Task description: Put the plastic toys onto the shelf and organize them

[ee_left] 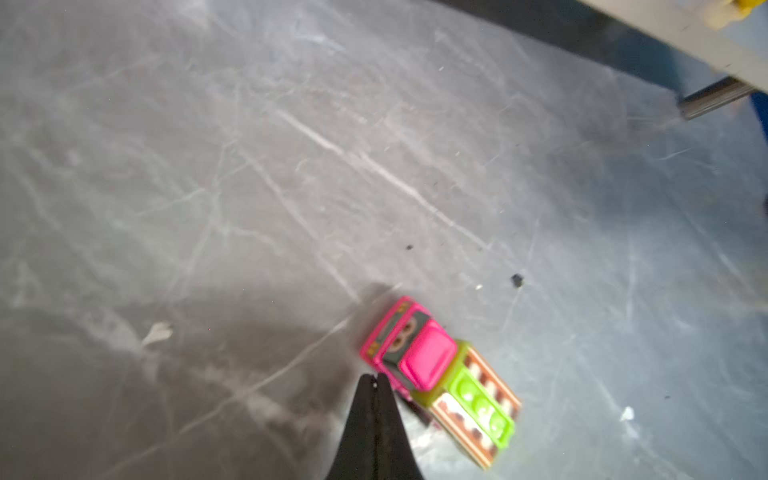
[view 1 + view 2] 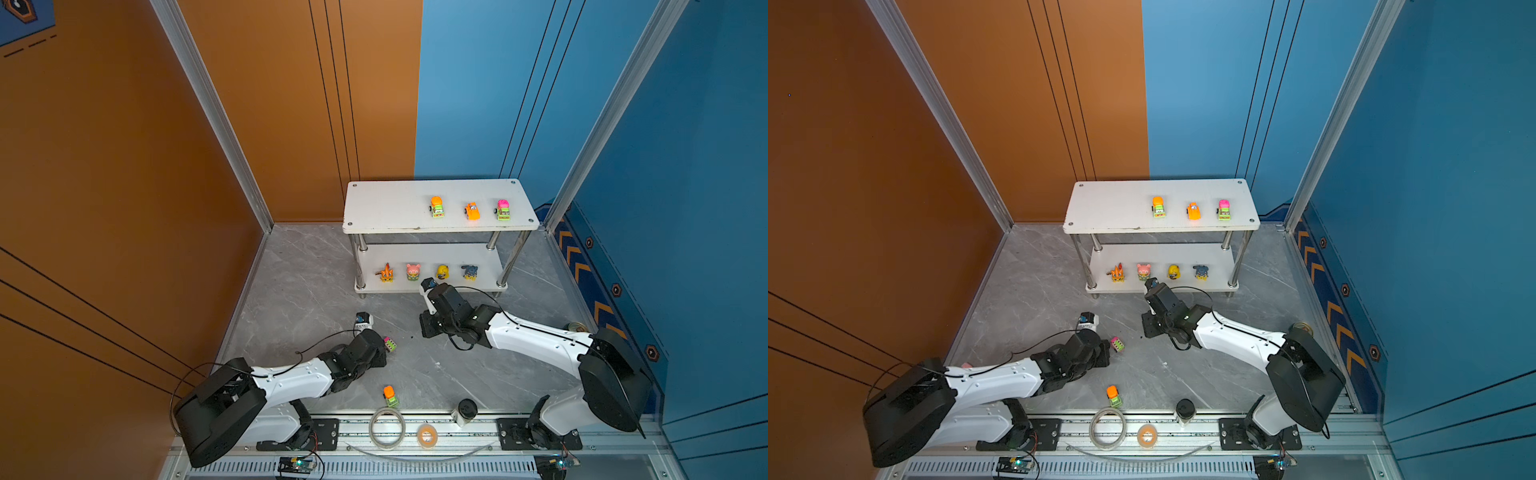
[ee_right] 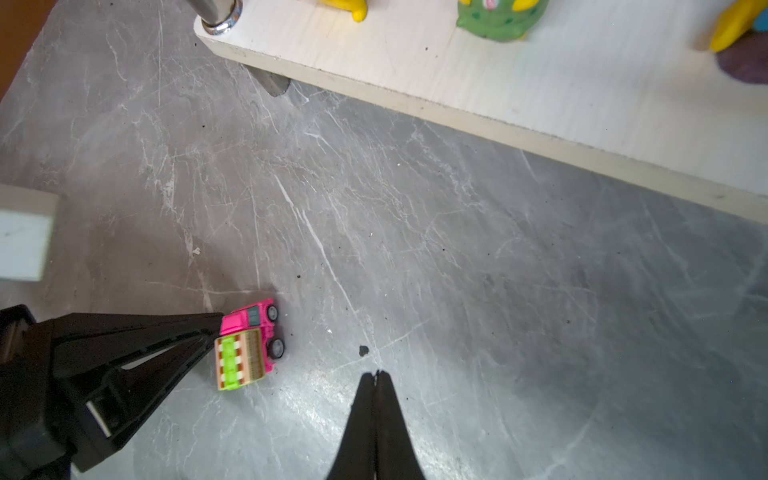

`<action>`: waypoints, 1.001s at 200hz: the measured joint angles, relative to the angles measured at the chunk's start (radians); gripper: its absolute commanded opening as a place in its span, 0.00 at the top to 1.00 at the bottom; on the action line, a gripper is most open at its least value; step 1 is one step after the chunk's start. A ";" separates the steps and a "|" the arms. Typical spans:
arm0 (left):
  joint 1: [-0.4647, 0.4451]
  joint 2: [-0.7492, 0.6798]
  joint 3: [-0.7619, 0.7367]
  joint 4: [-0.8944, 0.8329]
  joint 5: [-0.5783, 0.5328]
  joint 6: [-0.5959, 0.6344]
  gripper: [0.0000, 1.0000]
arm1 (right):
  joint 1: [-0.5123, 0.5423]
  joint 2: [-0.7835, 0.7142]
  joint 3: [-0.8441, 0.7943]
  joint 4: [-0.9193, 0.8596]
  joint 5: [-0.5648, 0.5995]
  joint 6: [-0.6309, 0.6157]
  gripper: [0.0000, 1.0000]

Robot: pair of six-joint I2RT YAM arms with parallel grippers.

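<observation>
Left end effector fully closed, empty, tip right beside pink car on table. Right end effector closed, empty, near shelf. Orange car also on table. Three cars and four figurines on shelf.

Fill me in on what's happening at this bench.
Two robot arms are sorting toys onto the shelf. Three cars sit on its top board, four figurines on the lower one. The left pincer is shut, its tip at the pink-and-green car on the table, not gripping it. The right pincer is shut and empty near the lower board. An orange-and-green car also lies on the table.
</observation>
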State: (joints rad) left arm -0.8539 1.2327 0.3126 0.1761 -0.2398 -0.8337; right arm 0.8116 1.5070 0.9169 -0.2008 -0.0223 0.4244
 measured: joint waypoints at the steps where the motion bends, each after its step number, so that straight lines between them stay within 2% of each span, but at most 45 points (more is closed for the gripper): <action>1: 0.000 -0.003 -0.003 -0.004 0.000 -0.002 1.00 | 0.000 0.001 0.000 0.000 0.000 0.000 0.99; 33: -0.005 -0.066 -0.017 -0.064 -0.014 -0.013 1.00 | 0.032 0.042 0.027 -0.006 -0.001 -0.005 0.98; 81: -0.002 -0.160 0.038 -0.159 -0.062 0.031 1.00 | 0.163 0.131 0.095 -0.015 -0.005 -0.035 0.99; 135: 0.141 -0.133 0.101 -0.168 -0.074 0.109 1.00 | 0.291 0.176 0.096 0.002 -0.010 -0.046 0.99; 168: 0.194 -0.097 0.122 -0.165 -0.062 0.137 1.00 | 0.298 0.238 0.090 0.061 -0.032 -0.031 1.00; 200: 0.204 -0.061 0.142 -0.149 -0.032 0.154 0.97 | 0.240 0.262 0.050 0.119 -0.062 -0.008 1.00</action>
State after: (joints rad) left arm -0.6495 1.1721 0.4549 0.0269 -0.2714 -0.6796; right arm 1.0512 1.7695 0.9665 -0.0818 -0.0845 0.4168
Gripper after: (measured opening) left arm 0.044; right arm 0.047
